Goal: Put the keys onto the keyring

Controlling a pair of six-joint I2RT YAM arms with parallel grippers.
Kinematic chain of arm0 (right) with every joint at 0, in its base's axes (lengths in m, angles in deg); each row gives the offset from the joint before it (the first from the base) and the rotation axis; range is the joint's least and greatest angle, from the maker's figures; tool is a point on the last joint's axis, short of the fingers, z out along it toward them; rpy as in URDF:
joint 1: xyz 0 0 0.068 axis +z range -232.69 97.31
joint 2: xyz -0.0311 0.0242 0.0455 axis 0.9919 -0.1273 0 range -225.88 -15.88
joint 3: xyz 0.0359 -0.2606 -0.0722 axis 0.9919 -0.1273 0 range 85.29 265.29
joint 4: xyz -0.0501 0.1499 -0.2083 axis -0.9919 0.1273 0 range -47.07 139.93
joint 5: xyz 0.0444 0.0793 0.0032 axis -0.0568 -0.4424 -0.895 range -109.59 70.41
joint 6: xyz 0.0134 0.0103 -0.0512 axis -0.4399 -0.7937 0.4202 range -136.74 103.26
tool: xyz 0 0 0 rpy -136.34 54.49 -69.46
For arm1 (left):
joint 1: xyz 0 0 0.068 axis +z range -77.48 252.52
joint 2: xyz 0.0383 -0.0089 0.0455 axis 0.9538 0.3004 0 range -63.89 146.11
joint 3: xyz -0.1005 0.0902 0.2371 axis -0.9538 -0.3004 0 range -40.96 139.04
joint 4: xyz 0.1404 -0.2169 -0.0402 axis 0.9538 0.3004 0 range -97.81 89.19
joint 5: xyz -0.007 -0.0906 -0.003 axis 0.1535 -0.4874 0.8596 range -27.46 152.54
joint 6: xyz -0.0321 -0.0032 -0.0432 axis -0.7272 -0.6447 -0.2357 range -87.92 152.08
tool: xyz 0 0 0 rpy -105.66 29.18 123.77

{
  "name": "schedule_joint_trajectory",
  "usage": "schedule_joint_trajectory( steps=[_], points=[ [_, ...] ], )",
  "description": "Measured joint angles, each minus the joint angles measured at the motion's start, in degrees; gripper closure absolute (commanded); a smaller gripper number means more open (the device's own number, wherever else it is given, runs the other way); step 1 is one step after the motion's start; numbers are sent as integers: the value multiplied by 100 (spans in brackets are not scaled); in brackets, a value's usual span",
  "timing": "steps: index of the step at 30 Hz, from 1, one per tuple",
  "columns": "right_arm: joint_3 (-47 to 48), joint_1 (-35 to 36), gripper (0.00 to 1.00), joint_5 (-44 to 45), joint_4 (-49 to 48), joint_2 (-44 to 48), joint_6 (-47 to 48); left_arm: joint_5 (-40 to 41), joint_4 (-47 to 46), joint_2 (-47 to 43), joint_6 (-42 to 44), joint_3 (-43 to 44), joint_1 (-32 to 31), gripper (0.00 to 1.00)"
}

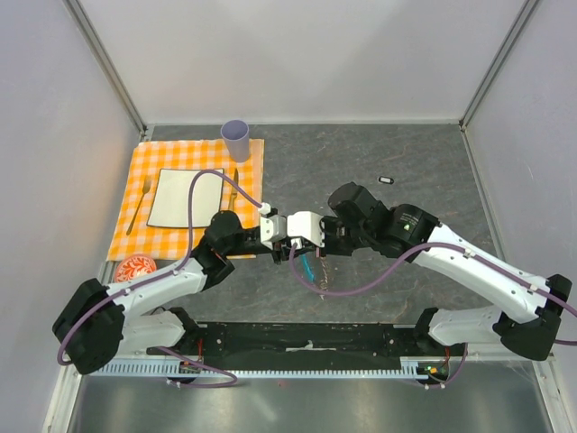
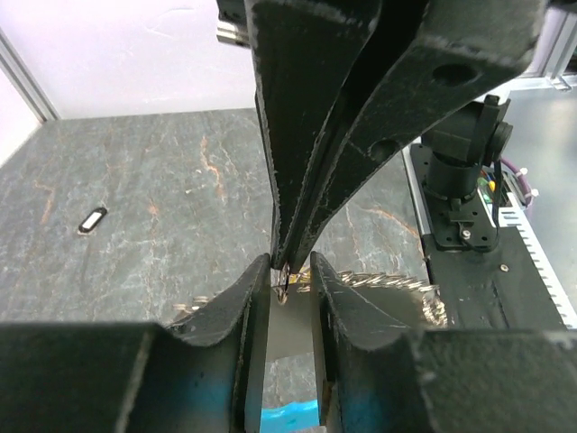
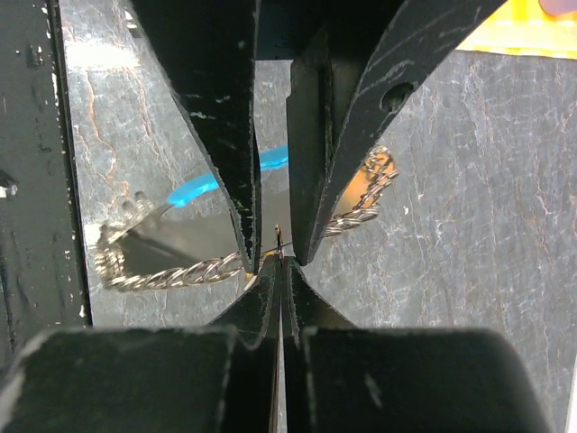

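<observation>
So far: no key looks threaded on the keyring (image 3: 180, 271).
Left to do: I think all the threading; the one black key (image 1: 386, 179) lies well apart, beyond the right claw (image 3: 280, 263).
Right claw: pressed together, with a tiny metal bit (image 3: 278, 236) at its tips; what it is, I cannot tell.
Left claw (image 2: 288, 267): fingers a little apart, either side of the right claw's tips.
Keyring: just under both claws, with its blue section (image 3: 194, 189) beneath the left claw.
Long axis: the chain runs from under the tips toward the near edge of the table (image 1: 379, 144); the key lies crosswise to it.

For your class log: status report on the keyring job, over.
Left gripper open around shut right gripper. Keyring at their tips. One key lies apart. Nothing blocking.
</observation>
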Motion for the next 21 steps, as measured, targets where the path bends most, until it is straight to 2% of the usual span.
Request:
schedule_joint_trajectory(
  steps=[6, 10, 13, 14, 17, 21],
  points=[
    [-74, 0, 100, -15, -39, 74, 2, 2, 450, 4, 234, 125, -48, 66],
    [-83, -4, 100, -15, -31, 83, 2, 11, 566, -4, 348, 144, -50, 71],
    [-83, -4, 100, -17, -24, 94, 0, 15, 621, -7, 417, 168, -50, 80],
    [-83, -4, 100, -20, -22, 98, -2, 20, 640, -7, 437, 177, -50, 88],
    [-83, -15, 100, -4, -13, 107, 4, -2, 717, -9, 468, 199, -52, 98],
    [-127, -15, 100, -2, -31, 131, 0, -22, 780, -11, 518, 210, -57, 98]
  ],
)
